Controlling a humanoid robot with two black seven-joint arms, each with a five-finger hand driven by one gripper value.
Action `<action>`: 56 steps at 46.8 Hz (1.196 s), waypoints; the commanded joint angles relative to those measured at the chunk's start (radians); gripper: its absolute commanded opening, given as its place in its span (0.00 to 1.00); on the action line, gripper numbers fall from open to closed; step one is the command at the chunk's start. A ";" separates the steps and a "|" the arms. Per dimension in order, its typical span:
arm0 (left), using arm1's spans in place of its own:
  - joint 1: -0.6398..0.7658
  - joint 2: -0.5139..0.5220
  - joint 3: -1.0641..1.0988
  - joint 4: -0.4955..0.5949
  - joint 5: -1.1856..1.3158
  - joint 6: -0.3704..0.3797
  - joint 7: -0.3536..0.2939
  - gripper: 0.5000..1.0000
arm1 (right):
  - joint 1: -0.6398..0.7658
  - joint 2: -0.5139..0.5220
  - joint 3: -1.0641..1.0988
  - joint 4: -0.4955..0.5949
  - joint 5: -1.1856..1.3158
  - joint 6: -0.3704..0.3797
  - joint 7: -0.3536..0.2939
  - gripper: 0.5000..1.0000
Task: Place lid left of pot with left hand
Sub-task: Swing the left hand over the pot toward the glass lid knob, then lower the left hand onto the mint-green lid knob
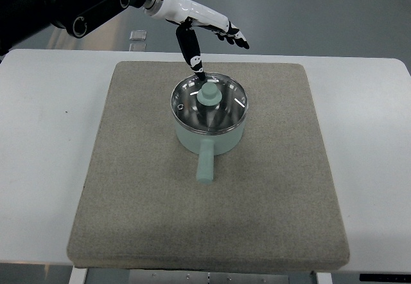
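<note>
Glass lid: the lid (pixel 210 104) sits seated on the pot, clear with a metal rim and a pale green knob (pixel 207 94) at its centre; it has not been lifted.
Pot: the mint-green pot (pixel 210 136) stands upright near the middle of the mat, its stub handle (pixel 205 166) pointing toward the bottom of the view.
Left hand: the left hand (pixel 207 30) comes in from the upper left, above and behind the pot; its fingers are spread and hold nothing. One dark digit (pixel 191 51) hangs down toward the lid's far rim, ending just beside the knob; whether it touches the glass cannot be told from this view.
Right arm: not visible.
Drop zone: the bare mat (pixel 135 155) left of the pot is where the lid should end up.
Surface: grey fabric mat on a white table (pixel 38 136).
Step in hand, as judged: reaching for the knob, grasp not yet made.
Risk, missed knob: the knob is small and rounded, so fingers closing off-centre would probably slip off it.
Risk, pot shift: a downward or sideways push from the hanging digit could tilt the lid in its seat or nudge the light pot across the fabric.
Risk, dropped lid: a weak pinch could let the glass fall back on the rim during the lift.
</note>
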 commanded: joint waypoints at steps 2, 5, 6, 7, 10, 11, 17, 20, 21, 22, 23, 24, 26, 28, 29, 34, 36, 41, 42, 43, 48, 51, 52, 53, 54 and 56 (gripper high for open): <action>-0.021 0.005 0.007 -0.008 0.005 0.000 -0.027 0.98 | 0.000 0.000 0.000 0.000 0.000 0.000 0.000 0.84; -0.027 0.009 0.030 -0.029 0.025 0.000 -0.028 0.98 | 0.000 0.000 0.001 0.000 0.000 0.000 0.000 0.84; -0.027 0.009 0.039 -0.038 0.037 0.000 -0.028 0.98 | 0.000 0.000 0.001 0.000 0.000 0.000 0.000 0.84; -0.029 0.009 0.046 -0.048 0.049 0.000 -0.028 0.98 | 0.000 0.000 0.001 0.000 0.000 0.000 0.000 0.84; -0.040 0.012 0.050 -0.074 0.101 0.000 -0.028 0.98 | 0.000 0.000 0.001 0.000 0.000 0.000 0.000 0.84; -0.041 0.012 0.050 -0.080 0.121 0.000 -0.028 0.98 | 0.000 0.000 0.000 0.000 0.000 0.000 0.000 0.84; -0.047 0.009 0.047 -0.095 0.210 0.000 -0.028 0.98 | 0.000 0.000 0.000 0.000 0.000 0.000 0.000 0.84; -0.046 0.007 0.049 -0.095 0.230 0.000 -0.028 0.98 | 0.000 0.000 0.000 0.000 0.000 0.000 0.000 0.84; -0.047 0.005 0.050 -0.095 0.236 0.000 -0.028 0.98 | 0.000 0.000 0.000 0.000 0.000 0.000 0.000 0.84; -0.047 0.005 0.050 -0.095 0.242 0.000 -0.028 0.98 | 0.000 0.000 0.001 0.000 0.000 0.000 0.000 0.84; -0.049 0.005 0.049 -0.095 0.247 0.000 -0.028 0.98 | 0.000 0.000 0.000 0.000 0.000 0.000 0.000 0.84; -0.050 0.004 0.050 -0.095 0.253 0.000 -0.028 0.98 | 0.000 0.000 0.000 0.000 0.000 0.000 0.000 0.84; -0.055 0.001 0.049 -0.095 0.264 0.000 -0.028 0.98 | 0.000 0.000 0.000 0.000 0.000 0.000 0.000 0.85; -0.056 -0.001 0.049 -0.095 0.266 0.000 -0.028 0.98 | 0.000 0.000 0.000 0.000 0.000 0.000 0.000 0.84; -0.056 -0.002 0.049 -0.095 0.266 0.000 -0.028 0.98 | 0.000 0.000 0.000 0.000 0.000 0.000 0.000 0.84; -0.059 -0.008 0.049 -0.095 0.266 0.000 -0.028 0.98 | 0.000 0.000 0.001 0.000 0.000 0.000 0.000 0.84; -0.063 -0.013 0.049 -0.097 0.267 0.000 -0.028 0.98 | 0.000 0.000 0.000 0.000 0.000 0.000 0.000 0.84; -0.064 -0.028 0.049 -0.098 0.266 0.000 -0.028 0.98 | 0.000 0.000 0.001 0.000 0.000 0.000 0.000 0.84; -0.064 -0.030 0.049 -0.098 0.266 0.000 -0.028 0.98 | 0.000 0.000 0.001 0.000 0.000 0.000 0.000 0.84; -0.064 -0.031 0.049 -0.100 0.266 0.000 -0.028 0.98 | 0.000 0.000 0.000 0.000 0.000 0.000 0.000 0.84; -0.063 -0.044 0.050 -0.103 0.267 0.000 -0.028 0.98 | 0.000 0.000 0.001 0.000 0.000 0.000 0.000 0.84; -0.063 -0.048 0.052 -0.103 0.270 0.000 -0.028 0.98 | 0.000 0.000 0.001 0.000 0.000 0.000 0.000 0.84; -0.063 -0.048 0.052 -0.103 0.272 0.000 -0.028 0.98 | 0.000 0.000 0.000 0.000 0.000 0.000 0.000 0.84; -0.061 -0.048 0.052 -0.103 0.276 0.000 -0.028 0.98 | 0.000 0.000 0.001 0.000 0.000 0.000 0.000 0.84; -0.061 -0.050 0.052 -0.103 0.281 0.000 -0.028 0.98 | 0.000 0.000 0.000 0.000 0.000 0.000 0.000 0.84; -0.058 -0.051 0.052 -0.103 0.295 0.000 -0.028 0.98 | 0.000 0.000 0.000 0.000 0.000 0.000 0.000 0.84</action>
